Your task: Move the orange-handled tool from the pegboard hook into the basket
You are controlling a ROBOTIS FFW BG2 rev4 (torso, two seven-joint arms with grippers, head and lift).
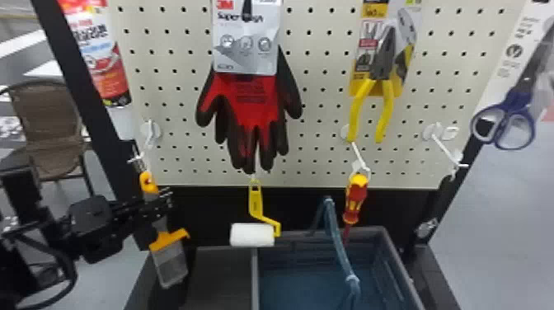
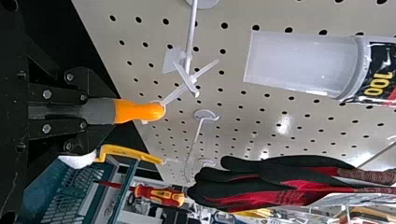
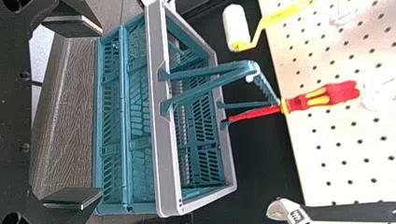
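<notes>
1. Orange marks one tool (image 1: pixel 168 240), its tie (image 2: pixel 175 93) at one hook (image 2: pixel 190 32).
2. The left gripper's (image 1: pixel 160 203) two fingers clamp its handle (image 2: pixel 100 111).
3. The right gripper's (image 3: pixel 100 112) two fingers stand apart.
4. One basket (image 3: pixel 163 154), one roller (image 1: pixel 252 235), one screwdriver (image 1: pixel 356 197).

A desk (image 3: pixel 63 135) with a brownish, wood-grain surface carries the basket (image 3: pixel 161 140), which stands upright directly on it. The basket is teal, with slotted walls and a wide grey rim, and its teal handles (image 3: pixel 205 72) are raised above the opening. In the head view, part of the desk's dark surface extends to the left of the basket, and a black strip runs along the right side.
</notes>
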